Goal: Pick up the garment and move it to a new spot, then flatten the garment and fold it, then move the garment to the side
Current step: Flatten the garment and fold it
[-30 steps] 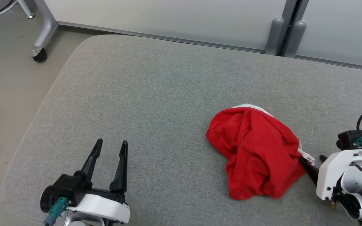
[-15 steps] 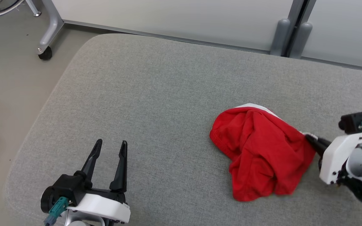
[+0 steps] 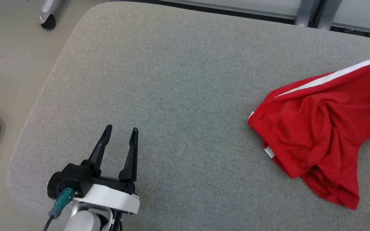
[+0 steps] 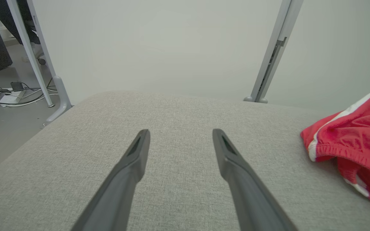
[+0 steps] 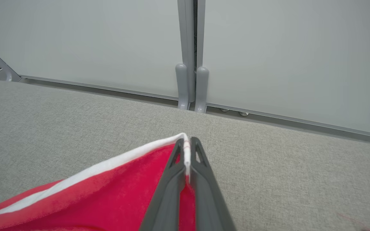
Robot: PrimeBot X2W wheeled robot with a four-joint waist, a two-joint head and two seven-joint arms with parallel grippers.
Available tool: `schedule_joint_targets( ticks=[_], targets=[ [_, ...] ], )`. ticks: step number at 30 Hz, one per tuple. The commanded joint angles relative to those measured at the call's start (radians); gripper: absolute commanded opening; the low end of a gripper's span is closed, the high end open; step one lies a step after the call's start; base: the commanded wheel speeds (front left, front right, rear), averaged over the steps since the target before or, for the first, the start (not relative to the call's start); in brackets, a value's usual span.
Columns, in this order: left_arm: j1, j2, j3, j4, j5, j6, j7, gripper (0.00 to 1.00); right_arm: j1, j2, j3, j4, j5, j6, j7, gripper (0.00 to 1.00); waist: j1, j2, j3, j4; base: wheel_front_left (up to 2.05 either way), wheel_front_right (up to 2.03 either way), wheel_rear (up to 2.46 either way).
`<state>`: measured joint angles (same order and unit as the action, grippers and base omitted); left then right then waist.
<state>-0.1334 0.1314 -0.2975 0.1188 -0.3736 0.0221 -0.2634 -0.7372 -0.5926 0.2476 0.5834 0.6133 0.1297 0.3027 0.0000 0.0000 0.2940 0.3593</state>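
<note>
**Red shorts pinched at the stripe**

Spread across right side of head view on grey cushion, drawn toward upper right edge. Clamped at white stripe between pressed-together fingers of right gripper. Well apart at lower left: left gripper, fingers spread.

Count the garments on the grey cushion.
1. The red garment sits at the right side of the cushion, its white-trimmed edge pinched in the right gripper. No other is visible.
</note>
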Motion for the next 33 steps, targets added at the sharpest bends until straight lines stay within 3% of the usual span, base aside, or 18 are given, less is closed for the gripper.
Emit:
schedule_joint_targets(
  ticks=[1,2,3,4,5,13,19,27,33],
  targets=[
    [-0.024,-0.003,0.006,0.004,0.006,-0.007,-0.001,1.00,-0.044,-0.010,0.000,0.042,-0.021,0.002,-0.021,0.00,0.0000,0.0000,0.026,0.015,0.00,0.00,0.00],
    [-0.028,-0.004,0.006,0.007,0.009,-0.008,-0.001,1.00,-0.065,-0.017,0.000,0.070,-0.040,0.002,-0.035,0.00,0.0000,0.0000,0.029,0.015,0.00,0.00,0.00],
    [-0.032,-0.006,0.005,0.010,0.013,-0.011,-0.001,1.00,-0.086,-0.016,0.001,0.093,-0.057,0.002,-0.058,0.13,0.0000,0.0000,0.031,0.015,0.00,0.00,0.00],
    [-0.036,-0.008,0.004,0.012,0.016,-0.013,-0.001,1.00,-0.102,-0.007,0.005,0.113,-0.069,0.001,-0.084,0.44,0.0000,0.0000,0.031,0.014,0.00,0.00,0.00],
    [-0.039,-0.008,0.005,0.016,0.016,-0.013,-0.001,1.00,-0.111,0.005,0.010,0.136,-0.079,0.001,-0.110,1.00,0.0000,0.0000,0.027,0.011,0.00,0.00,0.00],
    [-0.024,-0.008,0.003,0.051,0.022,-0.030,-0.001,1.00,-0.065,0.092,0.072,0.211,-0.043,0.001,-0.262,1.00,0.0000,0.0000,-0.059,-0.046,0.00,0.00,0.00],
    [0.000,0.001,-0.013,0.067,0.001,-0.044,0.029,1.00,0.066,0.162,0.137,0.140,0.040,0.001,-0.404,1.00,0.0000,0.0000,-0.165,-0.145,0.00,0.00,0.00],
    [0.022,-0.024,-0.087,0.048,-0.122,-0.114,0.215,1.00,0.210,0.198,0.185,0.010,0.080,0.001,-0.528,1.00,0.0000,0.0000,-0.230,-0.261,0.00,0.00,0.00],
    [0.003,-0.030,-0.204,0.058,-0.213,-0.145,0.376,1.00,0.299,0.223,0.159,-0.062,0.059,0.001,-0.556,1.00,0.0000,0.0000,-0.230,-0.334,0.00,0.00,0.00]
  ],
)
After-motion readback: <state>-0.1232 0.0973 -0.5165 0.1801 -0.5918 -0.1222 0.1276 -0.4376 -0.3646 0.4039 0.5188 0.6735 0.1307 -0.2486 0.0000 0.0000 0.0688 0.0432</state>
